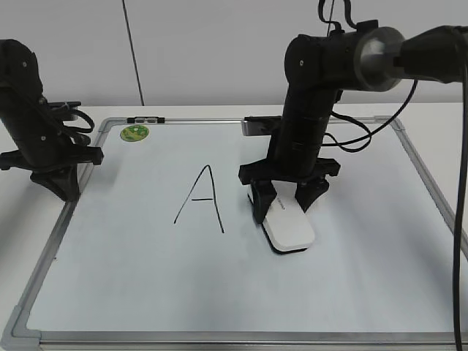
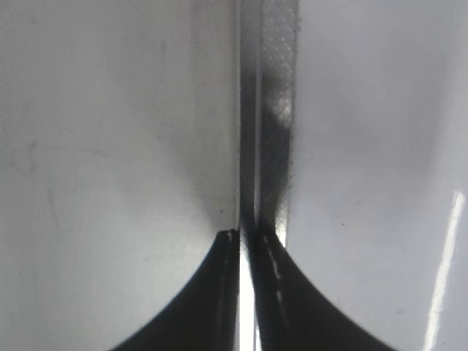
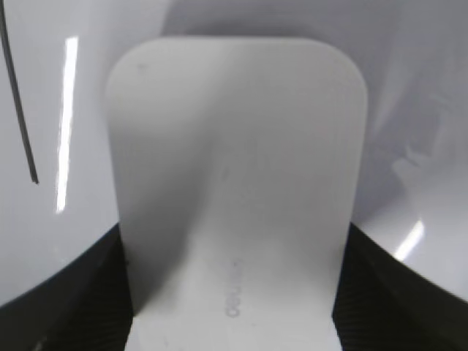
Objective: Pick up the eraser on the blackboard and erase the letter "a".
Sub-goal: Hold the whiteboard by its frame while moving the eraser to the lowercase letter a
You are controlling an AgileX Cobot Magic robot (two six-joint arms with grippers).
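Note:
The white eraser (image 1: 289,228) lies flat on the blackboard (image 1: 110,256), right of the tall capital "A" (image 1: 201,197). My right gripper (image 1: 284,199) reaches down over the eraser's far end, with its fingers pressed against both long sides. In the right wrist view the eraser (image 3: 234,161) fills the space between the fingers (image 3: 234,292). The small letter "a" shows in no view. My left gripper (image 1: 64,189) is shut and empty at the board's left frame. The left wrist view shows its tips (image 2: 245,235) over that frame (image 2: 270,110).
A green round sticker (image 1: 134,132) sits at the board's far left corner, with a small dark clip (image 1: 146,118) on the far frame. A black stroke of the "A" (image 3: 18,110) shows left of the eraser in the right wrist view. Cables hang behind my right arm.

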